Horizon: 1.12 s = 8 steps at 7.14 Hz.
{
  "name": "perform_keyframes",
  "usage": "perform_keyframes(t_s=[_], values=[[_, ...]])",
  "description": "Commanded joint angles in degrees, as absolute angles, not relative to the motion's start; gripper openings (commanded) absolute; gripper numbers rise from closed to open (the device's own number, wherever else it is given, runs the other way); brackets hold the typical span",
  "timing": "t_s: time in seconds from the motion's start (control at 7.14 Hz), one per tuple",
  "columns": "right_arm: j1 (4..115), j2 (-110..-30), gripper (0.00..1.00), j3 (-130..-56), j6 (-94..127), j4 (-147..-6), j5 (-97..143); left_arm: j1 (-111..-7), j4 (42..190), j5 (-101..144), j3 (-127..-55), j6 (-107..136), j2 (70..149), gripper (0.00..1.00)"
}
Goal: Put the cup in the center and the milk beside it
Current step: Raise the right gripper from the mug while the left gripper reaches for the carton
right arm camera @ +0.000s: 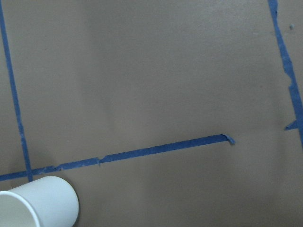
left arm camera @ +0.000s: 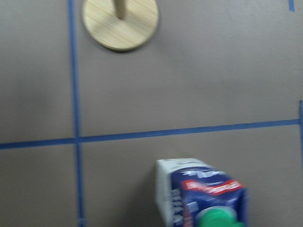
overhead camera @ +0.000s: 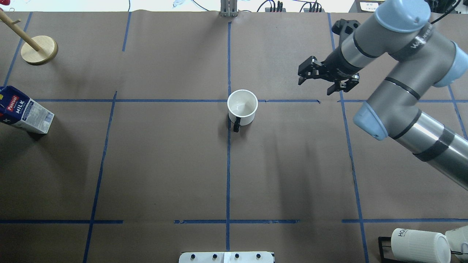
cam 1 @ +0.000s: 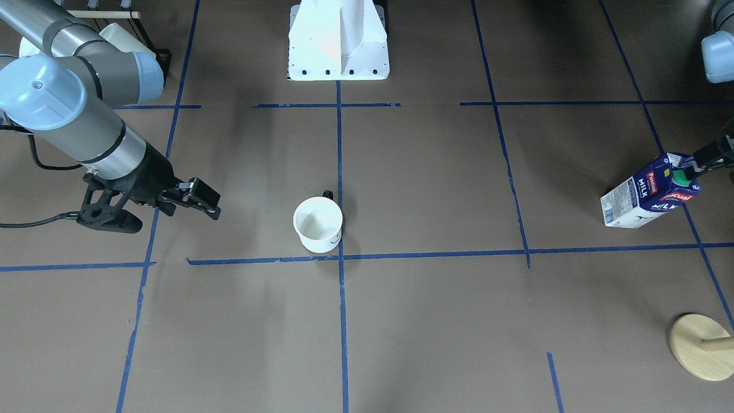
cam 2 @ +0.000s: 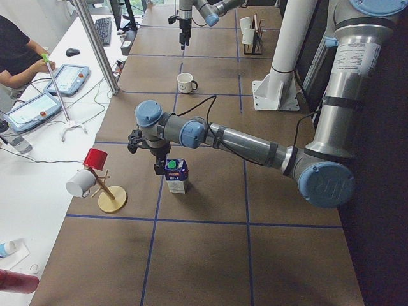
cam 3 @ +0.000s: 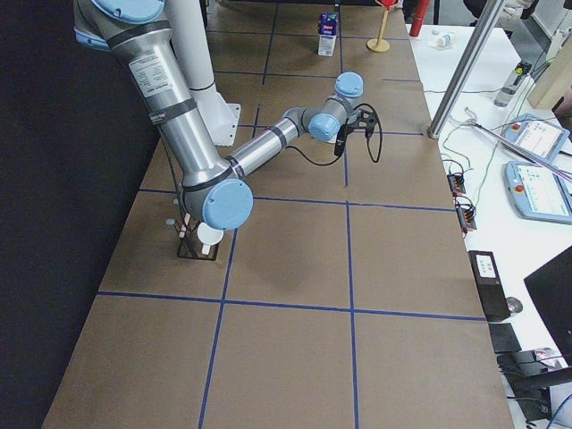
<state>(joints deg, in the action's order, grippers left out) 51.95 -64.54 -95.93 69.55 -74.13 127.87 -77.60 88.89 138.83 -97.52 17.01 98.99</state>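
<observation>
**Cup at the centre of the desk, milk carton far off at the left edge**

From behind the robot, the brown paper-covered desk [overhead camera: 164, 164] was seen marked into squares by blue tape. Nearest the robot, at the right corner, a ribbed white mug [overhead camera: 418, 244] was laid on its side in a black rack. At the middle of the desk the cup [overhead camera: 242, 107] was stood upright on the centre tape crossing, its mouth open upward and its black handle turned toward the robot.

Just beyond the cup and to its right, the right pincer [overhead camera: 314, 87] was held above the desk with its fingers spread wide and nothing between them, clear of the cup.

Well apart, at the left edge, the milk [overhead camera: 25, 111] was stood on the desk, its green cap uppermost. The left pincer [cam 2: 160, 167] was poised close against the carton's top beside the cap. Whether it was spread or closed on the carton could not be told. Farthest away, at the left corner, a round wooden stand [overhead camera: 39, 50] was placed beyond the milk.
</observation>
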Motion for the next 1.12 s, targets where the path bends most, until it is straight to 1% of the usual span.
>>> perform_keyframes(t_s=[0.0,0.7,0.84,0.98], values=[[52.0,-65.6,1.00,-96.2,68.5,-74.1,127.5,-75.9,88.9,138.3,-97.6,17.6,98.8,1.00],[51.4,-66.0,1.00,-95.8,68.4,-74.1,126.2,-70.2,88.8,136.5,-95.5,17.8,98.4,1.00],[51.0,-66.1,1.00,-95.8,68.5,-74.1,125.5,-70.1,88.9,136.5,-94.8,17.8,98.4,0.88],[50.6,-66.1,1.00,-95.8,68.5,-74.1,124.9,-70.1,88.9,136.5,-94.8,18.0,98.5,0.46]])
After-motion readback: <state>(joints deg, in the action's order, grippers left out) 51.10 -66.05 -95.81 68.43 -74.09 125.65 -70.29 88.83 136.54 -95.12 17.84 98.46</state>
